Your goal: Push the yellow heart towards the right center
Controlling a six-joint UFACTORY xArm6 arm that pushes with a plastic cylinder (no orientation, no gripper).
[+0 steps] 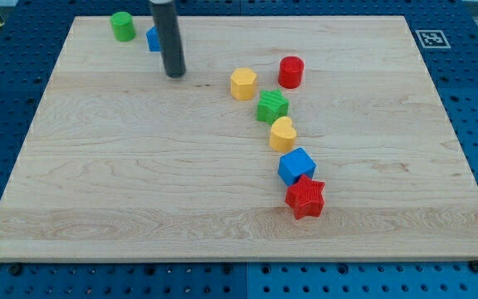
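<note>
The yellow heart [283, 133] lies on the wooden board [139, 166], right of centre, touching a green star [272, 106] above it. My tip [175, 74] is near the view's top, well to the upper left of the heart. It stands just below and right of a blue block [152, 38] that the rod partly hides.
A yellow hexagon [243, 84] and a red cylinder [290, 72] sit above the green star. A blue cube [296, 166] and a red star [305, 198] lie just below the heart. A green cylinder [123, 26] is at the top left.
</note>
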